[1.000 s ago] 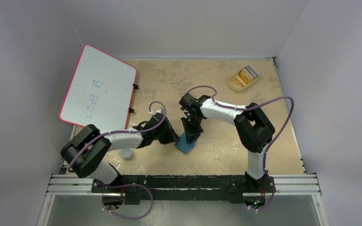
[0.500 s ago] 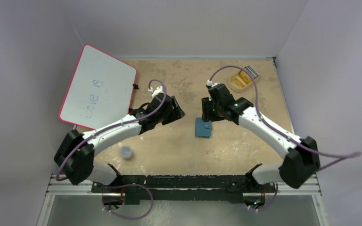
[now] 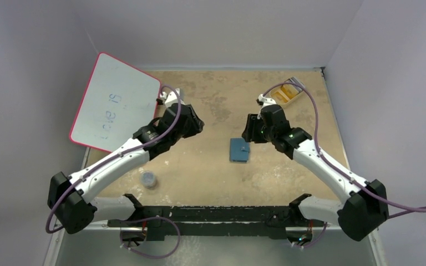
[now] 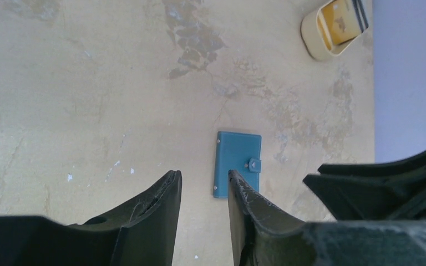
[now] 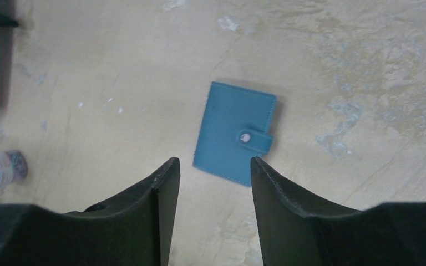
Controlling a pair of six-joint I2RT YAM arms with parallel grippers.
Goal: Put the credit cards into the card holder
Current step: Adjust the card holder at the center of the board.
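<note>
1. one small teal-blue bifold card holder [image 3: 239,149] lies shut and flat on the worn tan tabletop [image 3: 199,177], about mid-table, between the two arms.
2. its long axis runs from the near edge toward the far edge, only slightly tilted. the snap tab [image 5: 253,138] sits on the long right edge, facing the right arm's side.
3. several orange-yellow and grey credit cards [image 4: 336,21] sit in a beige oval tray [image 4: 310,40] at the far right corner, well apart from the holder.
4. the left gripper [image 4: 202,177] hangs above the table, jaws parted, nothing between them.
5. the right gripper [image 5: 213,162] is likewise released and empty, above the holder and not touching it.
6. a big pink-rimmed whiteboard [image 3: 116,105] sits far left, and a small round greyish container [image 3: 149,179] is near the left arm.
</note>
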